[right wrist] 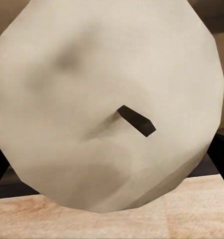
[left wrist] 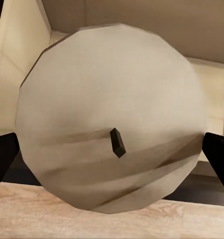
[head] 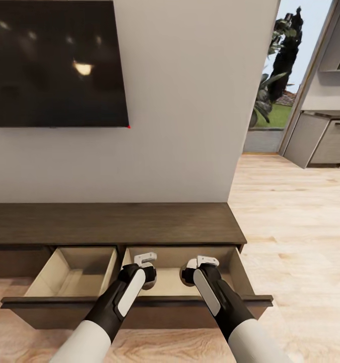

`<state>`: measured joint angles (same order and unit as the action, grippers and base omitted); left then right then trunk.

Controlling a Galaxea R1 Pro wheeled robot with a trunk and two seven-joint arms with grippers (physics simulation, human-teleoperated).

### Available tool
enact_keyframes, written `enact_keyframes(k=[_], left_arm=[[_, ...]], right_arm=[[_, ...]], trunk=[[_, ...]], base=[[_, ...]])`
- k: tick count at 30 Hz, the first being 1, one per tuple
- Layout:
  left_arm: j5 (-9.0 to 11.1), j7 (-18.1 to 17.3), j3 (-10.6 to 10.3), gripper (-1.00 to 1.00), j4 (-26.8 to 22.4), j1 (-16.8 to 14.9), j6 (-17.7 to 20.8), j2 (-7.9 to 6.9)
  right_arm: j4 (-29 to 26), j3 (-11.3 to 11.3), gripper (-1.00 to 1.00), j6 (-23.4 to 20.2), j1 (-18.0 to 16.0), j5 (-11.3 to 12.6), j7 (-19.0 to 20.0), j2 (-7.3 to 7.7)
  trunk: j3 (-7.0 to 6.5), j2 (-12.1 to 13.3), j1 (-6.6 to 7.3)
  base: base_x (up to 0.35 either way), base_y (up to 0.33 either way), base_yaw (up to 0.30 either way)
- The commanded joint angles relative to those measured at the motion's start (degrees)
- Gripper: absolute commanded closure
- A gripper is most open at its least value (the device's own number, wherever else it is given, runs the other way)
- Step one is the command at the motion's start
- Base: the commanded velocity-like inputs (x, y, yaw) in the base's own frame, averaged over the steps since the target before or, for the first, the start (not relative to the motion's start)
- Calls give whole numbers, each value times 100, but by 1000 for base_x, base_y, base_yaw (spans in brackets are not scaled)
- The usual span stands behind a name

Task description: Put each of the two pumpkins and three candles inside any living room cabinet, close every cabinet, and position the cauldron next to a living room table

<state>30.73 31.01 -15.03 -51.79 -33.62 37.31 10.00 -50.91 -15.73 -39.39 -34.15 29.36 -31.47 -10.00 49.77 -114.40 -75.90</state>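
We hold one squat greyish candle w/ short dark wick (left wrist: pixel 112 119) pinched in left gripper (head: pixel 145 275), a second like it (right wrist: pixel 109 104) in right gripper (head: pixel 190 269). Both hang over the open pale drawer (head: pixel 172 290) of the low dark brown wooden cabinet (head: pixel 114 222).

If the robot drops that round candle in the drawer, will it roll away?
Probably not far. The candle in the left claw looks squat with a flat top, so it should sit still. On its side it might roll, but the drawer walls would likely stop it.
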Motion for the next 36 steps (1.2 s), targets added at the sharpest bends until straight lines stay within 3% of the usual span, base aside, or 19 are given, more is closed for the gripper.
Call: enact_keyframes(k=[1, 8, 36], left_arm=[[49, 54, -8, 100, -7, -4, 6, 0], [48, 54, -8, 100, -9, -4, 4, 0], [52, 38, -17, 100, -25, -4, 13, 0]], right_arm=[[-7, -9, 100, -4, -4, 52, -52, 0], [-6, -9, 100, 1, -4, 52, -52, 0], [-6, -9, 100, -5, -4, 52, -52, 0]], trunk=[[24, -44, -22], [149, -325, -175], [149, -325, -175]], base=[[0, 0, 0], [0, 0, 0], [30, 23, 0]])
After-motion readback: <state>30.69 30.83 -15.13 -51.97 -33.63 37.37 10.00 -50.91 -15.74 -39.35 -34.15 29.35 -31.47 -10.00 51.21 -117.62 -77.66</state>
